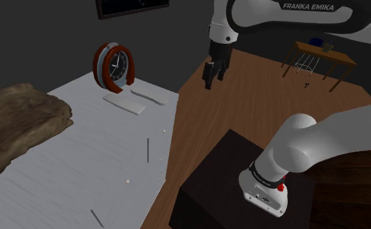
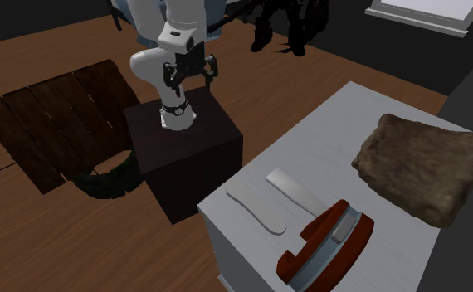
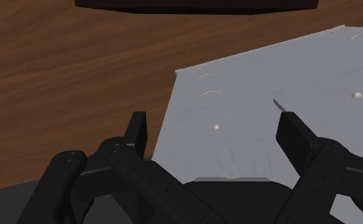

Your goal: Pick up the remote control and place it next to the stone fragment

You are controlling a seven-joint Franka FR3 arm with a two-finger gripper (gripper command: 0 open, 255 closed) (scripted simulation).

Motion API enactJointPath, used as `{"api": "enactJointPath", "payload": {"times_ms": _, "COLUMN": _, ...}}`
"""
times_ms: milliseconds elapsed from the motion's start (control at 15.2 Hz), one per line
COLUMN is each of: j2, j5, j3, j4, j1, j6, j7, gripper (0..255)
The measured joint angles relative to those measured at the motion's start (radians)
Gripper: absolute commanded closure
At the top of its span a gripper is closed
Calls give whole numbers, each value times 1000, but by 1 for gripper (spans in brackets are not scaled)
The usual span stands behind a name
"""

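In the shoulder view, a rough brown stone fragment lies at the far left of the pale grey table, spreading over its left edge.

Further right and farther back stands a round black-faced clock in a red-brown horseshoe frame. It is upright near the table's far edge.

Just in front of the clock lies a plain white flat rectangular slab.

Right beside the slab, close to the table's far right corner, is the plain white long remote control with rounded ends. No buttons show on it. It lies flat on the table, well apart from the stone fragment, with the clock and slab in the stretch between them.

To the right again, the all-black two-finger gripper hangs above the brown wooden floor, near the table's right edge. It points down. In the wrist view its fingers stand wide apart, with nothing between them and a corner of the table below. It is not touching the remote control.

Nearer and to the right is the dark box stand that carries the white arm.

At the far right a small wooden side table stands on the floor.
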Motion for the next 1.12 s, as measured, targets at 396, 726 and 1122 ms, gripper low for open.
{"api": "enactJointPath", "payload": {"times_ms": 396, "j2": 202, "j5": -8, "j3": -3, "j4": 53, "j1": 5, "j6": 169, "j7": -39, "gripper": 0}}
{"api": "enactJointPath", "payload": {"times_ms": 726, "j2": 385, "j5": -16, "j3": -3, "j4": 136, "j1": 8, "j6": 284, "j7": -72, "gripper": 0}}
{"api": "enactJointPath", "payload": {"times_ms": 1122, "j2": 602, "j5": -24, "j3": 1, "j4": 287, "j1": 13, "j6": 369, "j7": -109, "gripper": 0}}
